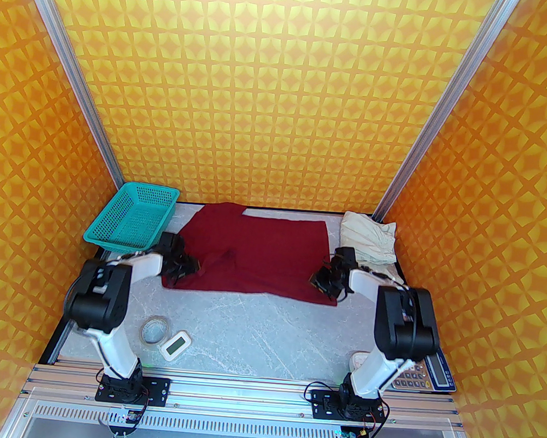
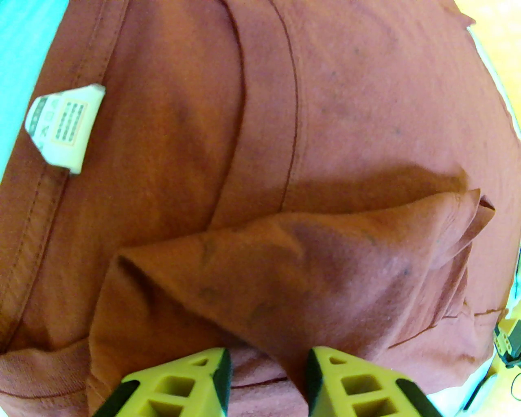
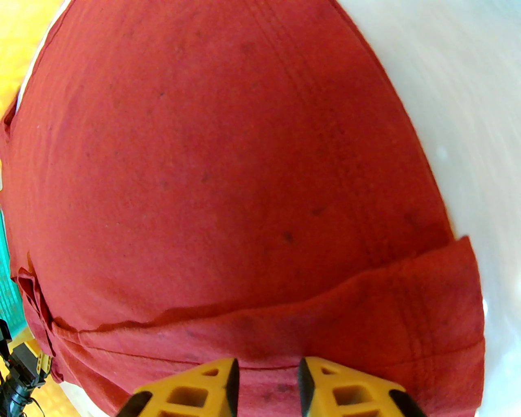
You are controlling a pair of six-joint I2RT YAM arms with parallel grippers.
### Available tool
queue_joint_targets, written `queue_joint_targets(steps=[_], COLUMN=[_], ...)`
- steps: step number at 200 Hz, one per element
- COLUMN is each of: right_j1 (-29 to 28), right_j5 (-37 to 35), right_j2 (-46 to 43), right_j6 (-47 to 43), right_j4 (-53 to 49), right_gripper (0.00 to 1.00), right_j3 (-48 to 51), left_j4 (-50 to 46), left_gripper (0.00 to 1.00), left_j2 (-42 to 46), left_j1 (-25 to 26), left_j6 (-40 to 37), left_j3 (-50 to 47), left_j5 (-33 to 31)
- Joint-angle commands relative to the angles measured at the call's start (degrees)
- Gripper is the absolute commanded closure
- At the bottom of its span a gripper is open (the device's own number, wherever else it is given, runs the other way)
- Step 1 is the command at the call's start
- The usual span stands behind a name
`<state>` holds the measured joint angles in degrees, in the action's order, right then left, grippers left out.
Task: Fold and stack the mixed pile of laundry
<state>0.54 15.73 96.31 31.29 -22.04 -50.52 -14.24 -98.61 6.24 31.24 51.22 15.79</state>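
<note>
The grey marbled surface (image 1: 265,325) carries the dark red T-shirt (image 1: 261,255) spread mostly flat across its far half, toward 12 o'clock from the middle, with a raised crease near its left side. At 10 o'clock the teal mesh basket (image 1: 132,221) sits tilted against the far-left corner, its near right corner just beside the shirt. At 2 o'clock the cream piece (image 1: 368,242) lies bunched in the far-right corner, near the shirt's right edge.

Both arms reach to the shirt's near edge. The left pincer (image 1: 182,272) is at the near-left corner; in its wrist view the left pincer (image 2: 268,366) has its yellow-green fingers narrowed onto a lifted fold of the red cloth – gripping it. The right pincer (image 1: 322,283) is at the near-right corner, and its wrist view shows the right pincer (image 3: 268,374) closed to a narrow gap on the doubled-over hem (cloth fills that gap).

At 4 o'clock a calculator (image 1: 426,371) lies by the right arm. At 7 o'clock a roll of tape (image 1: 155,330) sits just beside a small white device with a screen (image 1: 175,344). A white care label (image 2: 61,126) sticks out of the shirt's seam.
</note>
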Motion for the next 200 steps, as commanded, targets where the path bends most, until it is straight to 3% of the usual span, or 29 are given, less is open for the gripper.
queue_joint_targets(steps=[1,32,65,148,200], right_j1=[0.26,0.33,0.30,0.08,0.17], right_j5=[-4.02,-4.56,-5.77,-3.75,-5.74], right_j2=[-4.99,-14.59,-14.93,11.51,27.53], right_j6=[-1.84,-2.82,-4.75,-4.22,-4.38], right_j4=[-10.49,-15.06,-17.98,-10.37,-12.06], right_gripper=[0.67,0.67,0.66,0.67,0.68], right_j3=[6.81,11.58,2.11,-24.72,-38.56], left_j4=[-8.22,-12.97,-17.49,-10.97,-10.86], left_gripper=[0.64,0.58,0.53,0.56,0.57], left_j2=[4.87,15.73,15.29,-15.60,-29.78], left_j1=[-0.36,0.39,1.68,2.34,1.89], left_j6=[1.81,1.66,-2.24,-3.97,-3.81], left_j3=[-8.02,-12.87,-2.64,31.89,44.08], left_j5=[-0.41,0.14,0.38,2.57,2.58])
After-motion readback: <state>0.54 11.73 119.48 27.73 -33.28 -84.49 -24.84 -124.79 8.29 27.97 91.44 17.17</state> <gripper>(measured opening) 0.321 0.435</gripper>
